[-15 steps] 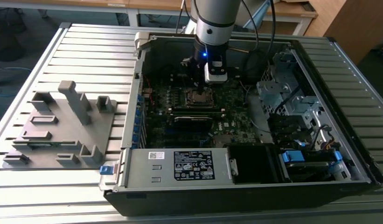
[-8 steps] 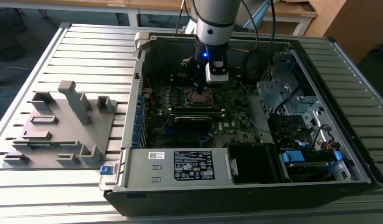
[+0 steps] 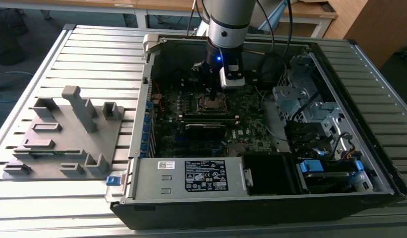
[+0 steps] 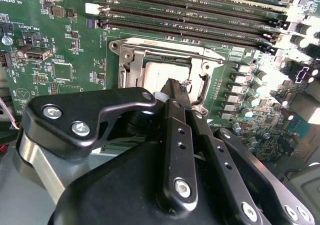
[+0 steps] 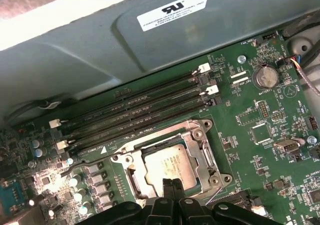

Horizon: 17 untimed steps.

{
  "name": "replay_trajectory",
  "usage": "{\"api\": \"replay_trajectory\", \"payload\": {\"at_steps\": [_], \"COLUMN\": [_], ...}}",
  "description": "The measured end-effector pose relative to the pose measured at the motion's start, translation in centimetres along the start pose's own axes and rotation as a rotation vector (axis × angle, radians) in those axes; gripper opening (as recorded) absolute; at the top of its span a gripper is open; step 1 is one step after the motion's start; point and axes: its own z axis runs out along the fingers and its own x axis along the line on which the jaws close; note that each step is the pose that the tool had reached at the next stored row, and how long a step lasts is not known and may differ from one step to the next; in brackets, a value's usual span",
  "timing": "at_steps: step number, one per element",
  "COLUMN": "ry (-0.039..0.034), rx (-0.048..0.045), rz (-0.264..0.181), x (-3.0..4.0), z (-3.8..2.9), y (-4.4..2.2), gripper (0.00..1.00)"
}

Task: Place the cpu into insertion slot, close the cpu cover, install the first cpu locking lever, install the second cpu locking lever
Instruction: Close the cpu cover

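The cpu (image 5: 170, 166) lies flat in the insertion slot (image 5: 131, 174) on the green motherboard, its dull silver top showing. The cpu cover (image 5: 204, 152) lies down around it as a silver frame, also seen in the second wrist view (image 4: 131, 65). A thin wire lever (image 5: 107, 154) runs along the socket's side by the memory slots; I cannot tell whether it is latched. My gripper (image 5: 172, 186) is shut, its black fingertips pressed together, right over the chip's near edge. In the second wrist view the gripper (image 4: 172, 87) points down at the socket. In the exterior view the gripper (image 3: 212, 94) hangs over the socket (image 3: 213, 103).
Long black memory slots (image 5: 135, 107) run beside the socket. The open case walls (image 3: 140, 119) surround the board, with a power supply (image 3: 190, 174) in front and a drive cage (image 3: 302, 104) at the exterior view's right. A grey fixture plate (image 3: 64, 134) stands on the slatted table at the exterior view's left.
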Motion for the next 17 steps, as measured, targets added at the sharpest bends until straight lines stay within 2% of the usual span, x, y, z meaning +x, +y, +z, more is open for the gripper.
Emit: {"api": "replay_trajectory", "payload": {"at_steps": [5,11,17], "ry": [-0.0011,-0.0027,-0.0027], "rx": [-0.0019,-0.0011,-0.001], "rz": [-0.008,-0.063,-0.066], "x": [0.01,0.01,0.01], "z": [0.02,0.06,0.06], "y": [0.0,0.0,0.0], "gripper": [0.1,0.1,0.1]}}
